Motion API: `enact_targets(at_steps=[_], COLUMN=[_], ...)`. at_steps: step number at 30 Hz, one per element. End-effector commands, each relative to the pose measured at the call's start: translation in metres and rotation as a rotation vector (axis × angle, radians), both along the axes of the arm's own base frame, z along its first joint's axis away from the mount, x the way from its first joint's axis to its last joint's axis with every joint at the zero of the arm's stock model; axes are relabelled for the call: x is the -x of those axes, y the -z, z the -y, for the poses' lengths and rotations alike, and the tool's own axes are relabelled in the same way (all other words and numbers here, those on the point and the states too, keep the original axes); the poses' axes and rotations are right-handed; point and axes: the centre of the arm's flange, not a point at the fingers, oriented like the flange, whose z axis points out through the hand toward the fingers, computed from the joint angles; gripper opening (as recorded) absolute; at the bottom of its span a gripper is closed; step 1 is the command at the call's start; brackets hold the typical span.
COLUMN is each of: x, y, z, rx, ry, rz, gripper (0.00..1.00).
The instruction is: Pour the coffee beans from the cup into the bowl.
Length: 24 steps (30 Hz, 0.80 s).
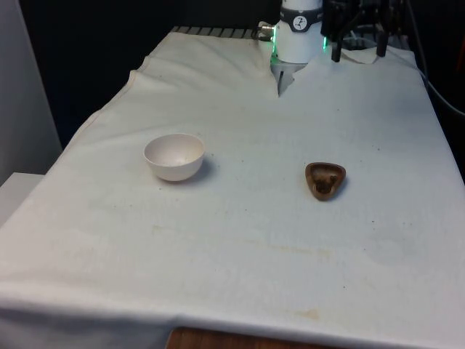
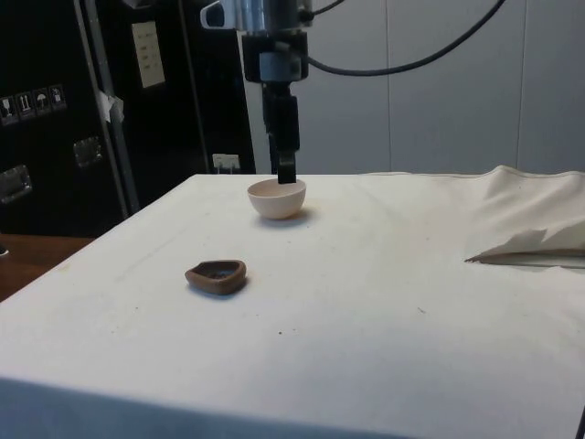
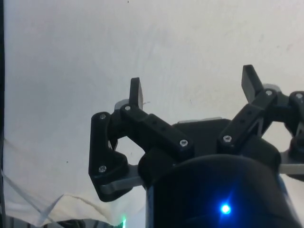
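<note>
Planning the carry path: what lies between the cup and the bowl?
Nothing: only bare white cloth between cup and bowl, per the front view.

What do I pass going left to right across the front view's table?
Round white bowl → small brown cup holding coffee beans. The black two-finger hand hangs above the table's far end, further to the front view's right than the cup.

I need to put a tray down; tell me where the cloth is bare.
Bare cloth lies between the white bowl and the brown cup, and across the near edge in front of both. The gripper hangs open over bare cloth.
</note>
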Motion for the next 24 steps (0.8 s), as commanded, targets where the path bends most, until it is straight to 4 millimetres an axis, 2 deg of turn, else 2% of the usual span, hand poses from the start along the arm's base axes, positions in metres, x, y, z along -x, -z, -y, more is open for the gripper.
enact_targets(at_steps=[1, 24], x=[-0.003, -0.031], y=[0.002, 0.028], z=[0.0, 0.001], rx=[0.002, -0.016], ry=[-0.015, -0.158], rz=[0.008, 0.015], gripper=[1.0, 1.0])
